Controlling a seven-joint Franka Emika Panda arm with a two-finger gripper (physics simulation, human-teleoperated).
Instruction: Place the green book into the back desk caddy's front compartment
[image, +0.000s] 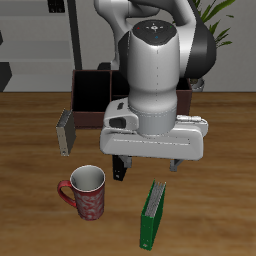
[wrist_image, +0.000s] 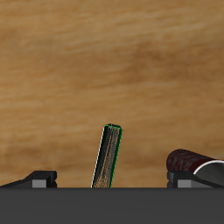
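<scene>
- The room has a brown wooden tabletop (image: 30, 150), with a green plant (image: 215, 15) and some shelves far at the back.
- The green book (image: 152, 213) stands on its edge near the front of the tabletop, leaning a bit. Nothing is touching it.
- The big white robot arm (image: 155, 70) hangs over the middle of the tabletop.
- Its hand (image: 148, 170) points down, just behind the green book and a little higher up. The fingers (image: 122, 168) look spread apart and hold nothing.
- In the wrist view, the green book (wrist_image: 107, 157) stands thin and tall on the wood, with its pale pages showing.
- A red mug (image: 88, 192) sits beside the book, nearer the side edge. A grey book (image: 65, 130) stands farther back.
- The back desk caddy (image: 95, 88) is the dark brown box behind the arm. The arm hides most of it, so I cannot see the front compartment.
- I think the job has only just begun: the hand is going for the book.
- Next, the hand needs to come forward and down, so one finger goes on each side of the thin book, then squeeze.
- The mug is close, so the hand should take care not to bump it.
</scene>
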